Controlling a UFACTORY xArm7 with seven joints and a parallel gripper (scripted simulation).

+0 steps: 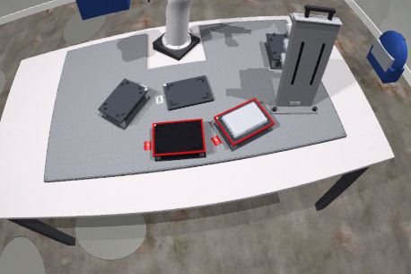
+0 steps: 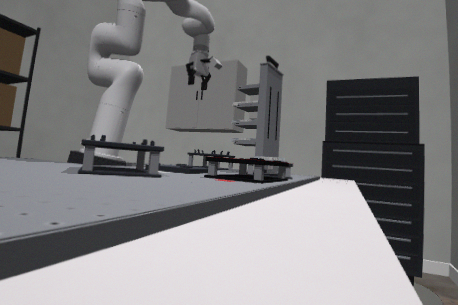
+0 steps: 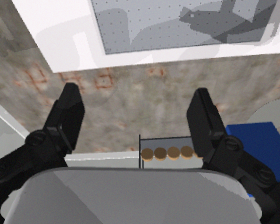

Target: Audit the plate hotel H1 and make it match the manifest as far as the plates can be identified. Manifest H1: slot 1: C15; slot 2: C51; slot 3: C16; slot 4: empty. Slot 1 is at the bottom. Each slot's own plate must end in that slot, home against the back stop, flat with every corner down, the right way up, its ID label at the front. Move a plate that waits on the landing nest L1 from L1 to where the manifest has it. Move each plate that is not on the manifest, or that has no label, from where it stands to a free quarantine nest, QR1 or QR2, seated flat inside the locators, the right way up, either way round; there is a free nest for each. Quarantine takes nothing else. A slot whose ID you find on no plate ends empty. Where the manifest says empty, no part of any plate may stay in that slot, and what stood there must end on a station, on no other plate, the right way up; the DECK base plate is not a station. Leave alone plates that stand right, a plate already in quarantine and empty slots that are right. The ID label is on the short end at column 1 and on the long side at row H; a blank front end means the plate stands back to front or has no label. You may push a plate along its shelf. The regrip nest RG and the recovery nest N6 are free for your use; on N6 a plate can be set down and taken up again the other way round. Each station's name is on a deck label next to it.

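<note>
The plate hotel H1 [image 1: 310, 55] [image 2: 270, 111] is a grey tower with a black handle at the right of the deck. The exterior view shows its shelves [image 2: 247, 106] from the side, and I cannot tell what lies on them. A white plate [image 1: 244, 119] sits in the red-framed nest in front of the hotel. The other red-framed nest [image 1: 179, 137] shows a black top. My gripper [image 2: 198, 80] [image 3: 136, 98] is open and empty. It hangs high above the deck, left of the hotel's shelves, and its fingertips just show at the top edge of the top view.
Two dark nests [image 1: 123, 100] [image 1: 188, 92] stand mid-deck, behind the red-framed ones. Another nest [image 1: 275, 48] is half hidden behind the hotel. The arm's base [image 1: 176, 43] is at the back. The grey deck plate [image 1: 90, 154] lies on a white table [image 1: 202, 190].
</note>
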